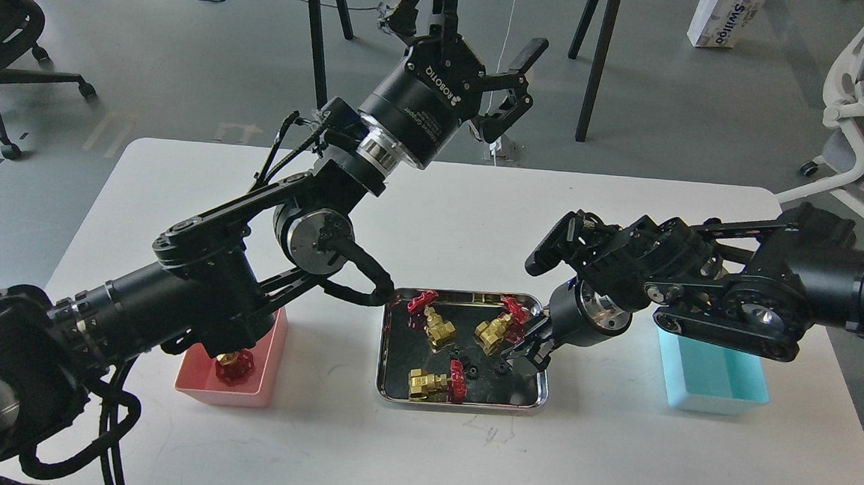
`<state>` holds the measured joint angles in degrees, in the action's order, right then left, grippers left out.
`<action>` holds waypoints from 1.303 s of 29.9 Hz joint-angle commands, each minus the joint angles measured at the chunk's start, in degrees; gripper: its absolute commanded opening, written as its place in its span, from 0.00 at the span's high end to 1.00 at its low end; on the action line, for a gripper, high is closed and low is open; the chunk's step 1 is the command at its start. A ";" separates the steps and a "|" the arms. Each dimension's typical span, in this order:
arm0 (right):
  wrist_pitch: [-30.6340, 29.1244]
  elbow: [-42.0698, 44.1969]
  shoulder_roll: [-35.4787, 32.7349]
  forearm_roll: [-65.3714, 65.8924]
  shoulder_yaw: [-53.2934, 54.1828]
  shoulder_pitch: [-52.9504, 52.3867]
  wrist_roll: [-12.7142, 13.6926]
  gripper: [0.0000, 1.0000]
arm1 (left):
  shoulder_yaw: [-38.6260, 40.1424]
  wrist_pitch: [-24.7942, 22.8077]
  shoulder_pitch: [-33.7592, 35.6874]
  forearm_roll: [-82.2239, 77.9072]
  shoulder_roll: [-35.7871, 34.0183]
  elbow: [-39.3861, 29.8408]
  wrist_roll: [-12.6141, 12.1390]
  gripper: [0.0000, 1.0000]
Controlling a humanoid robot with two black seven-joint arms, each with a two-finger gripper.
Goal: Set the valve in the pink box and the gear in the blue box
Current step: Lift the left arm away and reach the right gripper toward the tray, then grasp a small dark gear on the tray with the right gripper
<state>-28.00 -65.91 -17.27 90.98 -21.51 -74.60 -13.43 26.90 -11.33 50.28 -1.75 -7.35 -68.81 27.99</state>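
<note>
Three brass valves with red handwheels (438, 329) (494, 335) (431, 383) lie in the steel tray (459, 406) at the table's middle. Three tiny black gears (457, 354) (471, 371) (501, 367) lie among them. A fourth valve (233, 365) lies in the pink box (243, 394), half hidden by my left arm. The blue box (716, 383) stands at the right, partly behind my right arm. My left gripper (491, 17) is open and empty, high beyond the table's far edge. My right gripper (530, 347) points down over the tray's right side, just above the rightmost gear; its fingers are dark and small.
My left arm stretches from the lower left across the pink box to above the tray's left corner. Table legs and a white power strip (498, 143) stand on the floor behind. A white chair (861, 96) is at the far right.
</note>
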 commanded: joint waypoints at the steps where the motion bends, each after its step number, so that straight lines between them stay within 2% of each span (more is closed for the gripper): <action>1: 0.00 3.24 3.81 0.25 -1.78 0.16 0.07 0.41 | -0.09 0.00 -0.80 0.00 0.15 0.00 0.01 0.01; 10: 0.00 6.06 7.60 0.25 -3.45 0.69 0.07 0.44 | -0.09 0.00 -1.24 -0.18 0.15 0.00 0.01 0.01; 29: 0.00 9.22 8.65 0.25 -3.36 3.23 0.07 0.49 | -0.09 0.00 -3.61 -1.85 0.85 0.35 0.01 0.01; 39: 0.00 10.63 9.36 0.16 -3.01 4.11 0.07 0.56 | -0.09 -0.09 -4.41 -1.94 0.85 0.52 0.01 0.01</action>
<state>-28.00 -55.68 -8.00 91.21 -24.73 -70.77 -13.35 26.82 -11.34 46.04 -3.61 -6.51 -68.31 28.00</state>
